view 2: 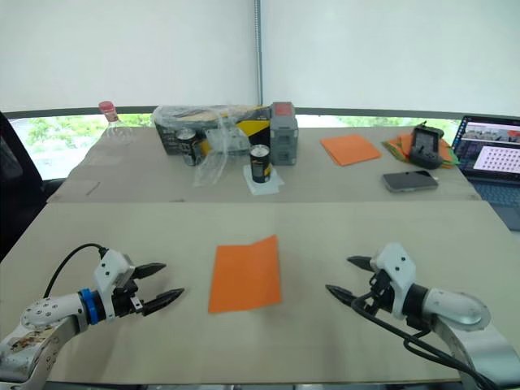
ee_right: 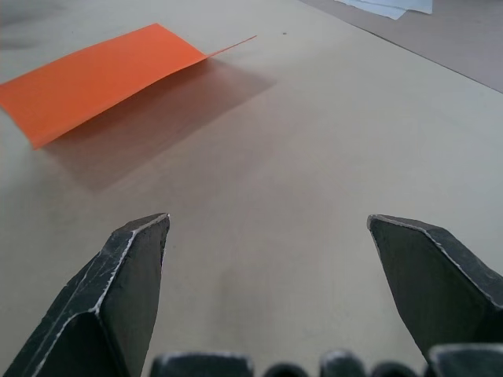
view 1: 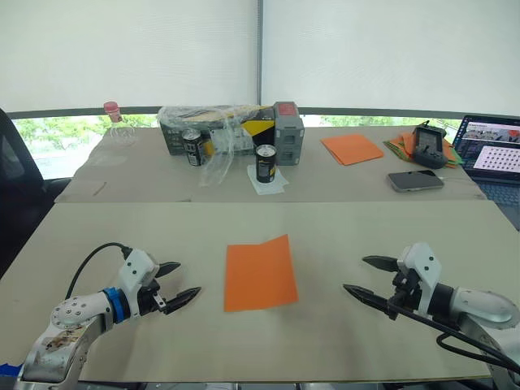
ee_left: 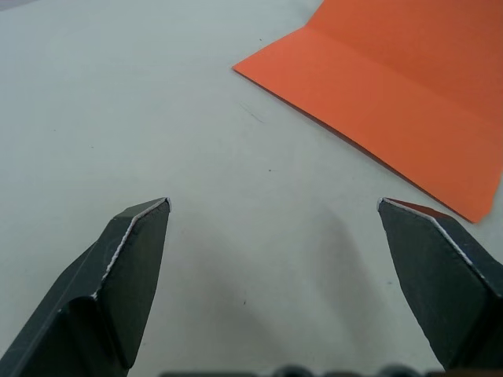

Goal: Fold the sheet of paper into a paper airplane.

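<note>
A: Where is the sheet of paper?

B: It lies on the near beige table, about midway between the two grippers and touching neither. It lies opened out, with a crease down its middle: the left wrist view shows a straight crease running along it, and the right wrist view shows its right half raised off the tabletop.

A: And the left gripper?

B: It hovers low over the table to the left of the sheet, fingers pointing toward it. The jaws are spread wide with nothing between them; bare tabletop shows in the gap. One black fingertip sits near the sheet's edge without touching.

A: The right gripper?

B: Much the same on the other side. Its jaws are parted and empty, pointing toward the sheet from the right, with a wider stretch of table between them and the paper.

A: What is on the far table?

B: Two dark cans, one standing on a white napkin, a cardboard box wrapped in clear plastic, a grey box-shaped device, and a clear bottle with a red cap. Further right lies a stack of orange sheets, then a mixed orange-and-green paper pile with a small black device on it, a phone and an open laptop at the edge.
</note>
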